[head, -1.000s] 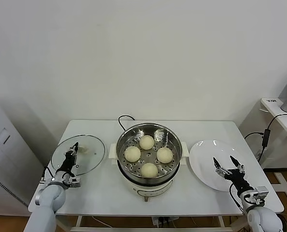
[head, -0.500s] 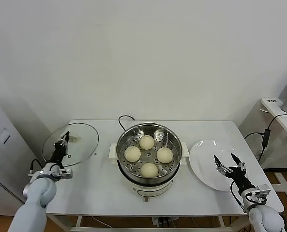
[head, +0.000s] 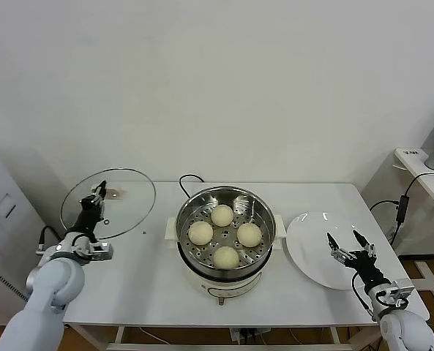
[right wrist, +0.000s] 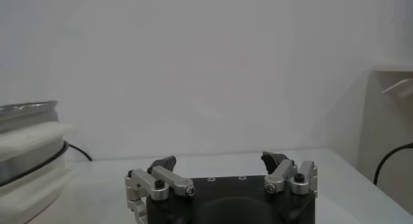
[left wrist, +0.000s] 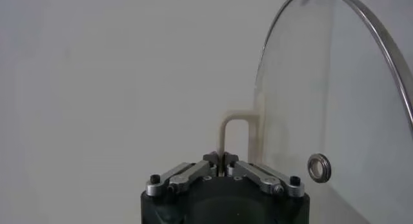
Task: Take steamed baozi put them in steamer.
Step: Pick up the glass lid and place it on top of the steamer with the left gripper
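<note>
Four steamed baozi (head: 225,234) are seated on the perforated tray inside the steamer (head: 226,242). Left of the steamer, a glass lid (head: 108,204) is held raised and tilted, its handle (left wrist: 235,136) pinched by the left gripper (head: 96,202). Right of the steamer, the right gripper (head: 350,244) is held spread over a white plate (head: 315,249).

- No text, label, brand, number or sign can be read anywhere in the three views.
- A small dark mark sits on the white side table (head: 420,155) well beyond the right tool (head: 351,246), too small to make out.
</note>
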Robot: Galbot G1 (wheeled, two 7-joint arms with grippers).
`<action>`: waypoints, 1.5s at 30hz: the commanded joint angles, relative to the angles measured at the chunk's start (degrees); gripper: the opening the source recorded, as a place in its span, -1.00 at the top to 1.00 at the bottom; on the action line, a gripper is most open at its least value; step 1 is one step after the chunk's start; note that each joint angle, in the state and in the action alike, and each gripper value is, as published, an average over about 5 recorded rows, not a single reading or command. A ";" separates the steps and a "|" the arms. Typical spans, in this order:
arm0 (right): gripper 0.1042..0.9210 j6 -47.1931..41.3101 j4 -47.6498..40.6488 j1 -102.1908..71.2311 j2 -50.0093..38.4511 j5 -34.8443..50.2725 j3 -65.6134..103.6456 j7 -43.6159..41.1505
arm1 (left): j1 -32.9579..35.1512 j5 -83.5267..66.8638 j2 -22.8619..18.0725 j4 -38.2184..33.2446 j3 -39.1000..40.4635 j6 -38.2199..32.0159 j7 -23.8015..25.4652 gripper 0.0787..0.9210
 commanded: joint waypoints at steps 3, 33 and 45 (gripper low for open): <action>-0.76 -0.03 0.05 0.10 -0.33 0.15 0.21 0.00 | 1.45 8.90 0.21 -20.22 15.71 22.49 11.82 0.94; -0.76 0.37 -2.49 1.12 -0.02 0.15 0.49 -0.54 | -2.18 30.93 -18.57 -11.31 32.42 28.99 14.75 0.94; -0.76 0.81 -3.57 1.10 -0.10 0.29 0.71 -0.99 | -2.86 32.91 -23.32 -6.56 34.37 28.79 14.22 0.94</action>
